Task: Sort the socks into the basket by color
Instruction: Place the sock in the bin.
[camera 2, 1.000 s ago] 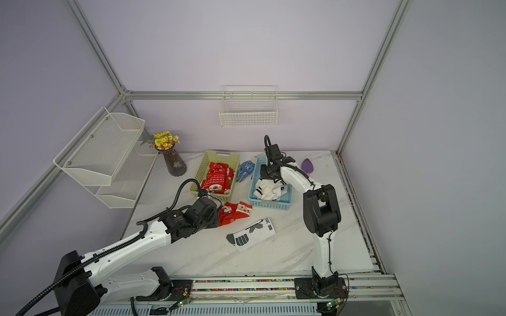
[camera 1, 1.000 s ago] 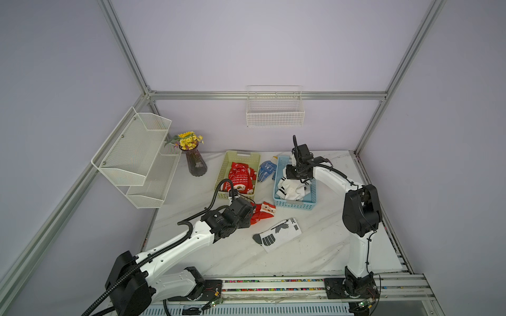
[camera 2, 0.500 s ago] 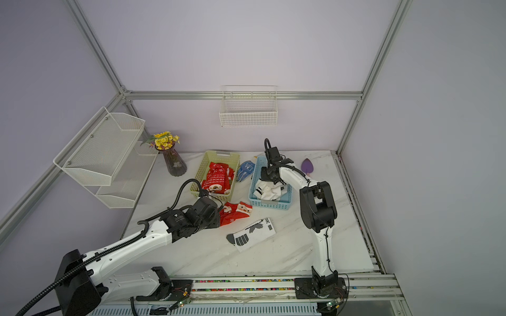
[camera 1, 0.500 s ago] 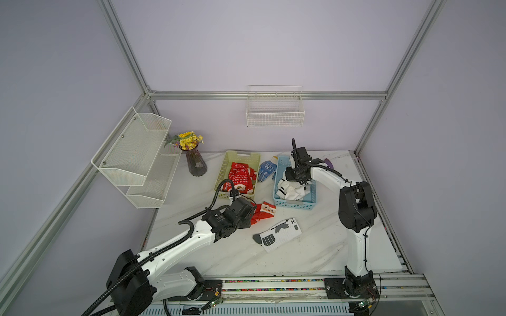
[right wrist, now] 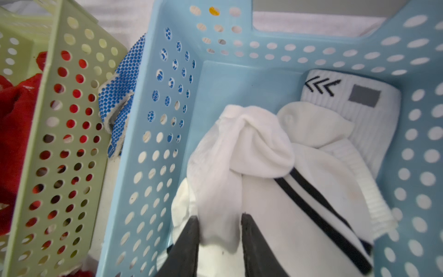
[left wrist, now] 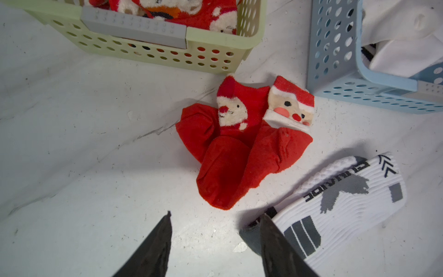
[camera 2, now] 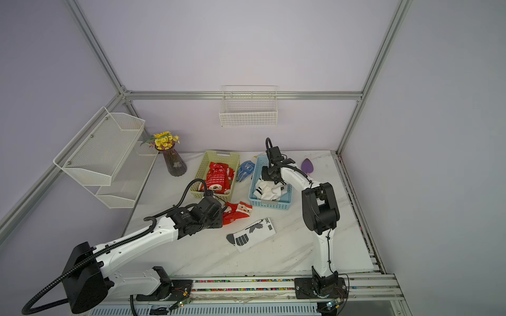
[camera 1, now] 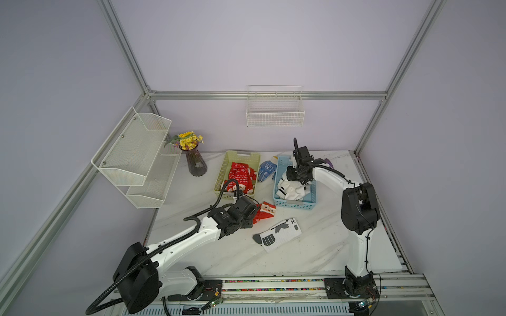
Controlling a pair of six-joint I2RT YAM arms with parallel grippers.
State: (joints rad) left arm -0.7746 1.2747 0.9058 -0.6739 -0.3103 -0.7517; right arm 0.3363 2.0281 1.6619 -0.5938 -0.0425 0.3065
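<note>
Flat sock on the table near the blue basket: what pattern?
White sock with black bars, grey marks, black lettering; clearest in left wrist view.

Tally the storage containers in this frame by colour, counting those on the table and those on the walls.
Green: 1 (pale green perforated plastic basket)
Blue: 1 (light blue perforated plastic basket)
White: 2 (wire wall basket, two-tier mesh wall shelf)
Total: 4
</note>
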